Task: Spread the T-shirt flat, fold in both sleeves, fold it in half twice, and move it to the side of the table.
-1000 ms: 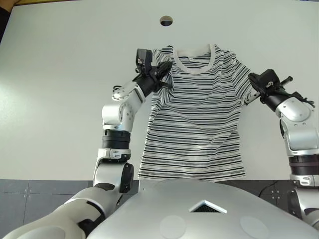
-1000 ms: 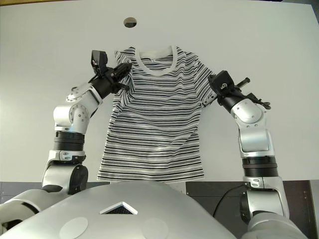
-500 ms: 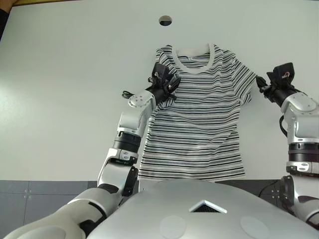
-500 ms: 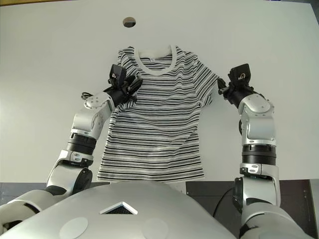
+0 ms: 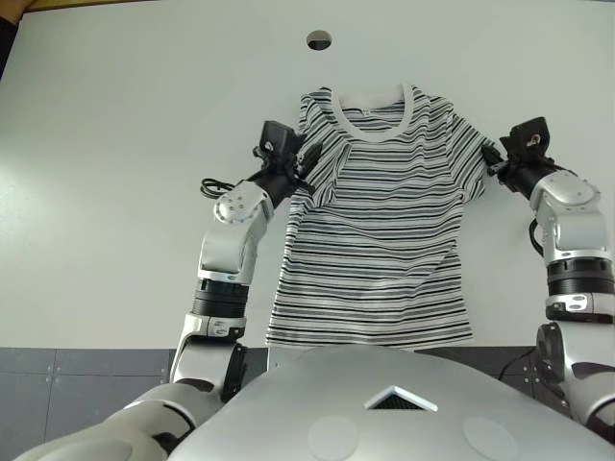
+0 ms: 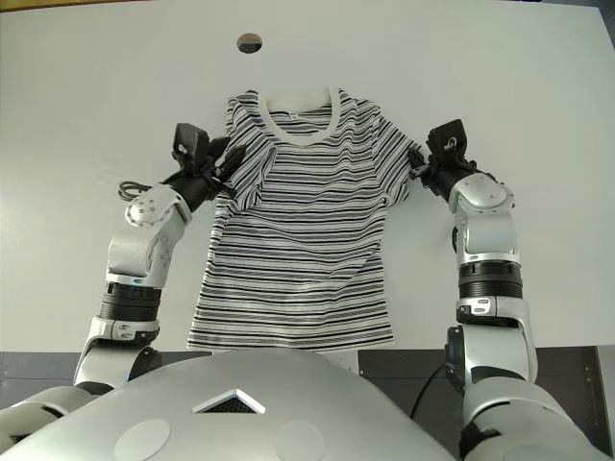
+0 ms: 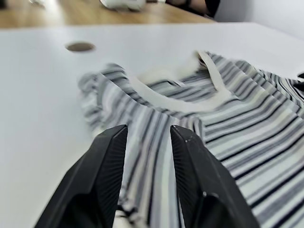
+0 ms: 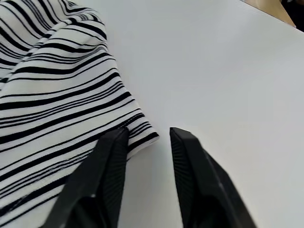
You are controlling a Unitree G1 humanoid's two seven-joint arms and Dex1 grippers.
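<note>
1. The white bench (image 5: pixel 115 192) has a round hole (image 5: pixel 319 39) beyond both claws.
2. The striped T-shirt (image 5: pixel 384 221) lies spread between the two claws.
3. The left claw (image 5: pixel 302 159) stands open, with its fingers apart over the bunched left sleeve.
4. The right claw (image 8: pixel 148 132) is open too, at the right sleeve hem.

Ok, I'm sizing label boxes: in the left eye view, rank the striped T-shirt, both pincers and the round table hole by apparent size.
1. Black-and-white striped fabric T-shirt, by far the largest.
2. Left pincer and right pincer: they look alike, so unranked.
3. Small dark round hole in the white table, smallest.
</note>
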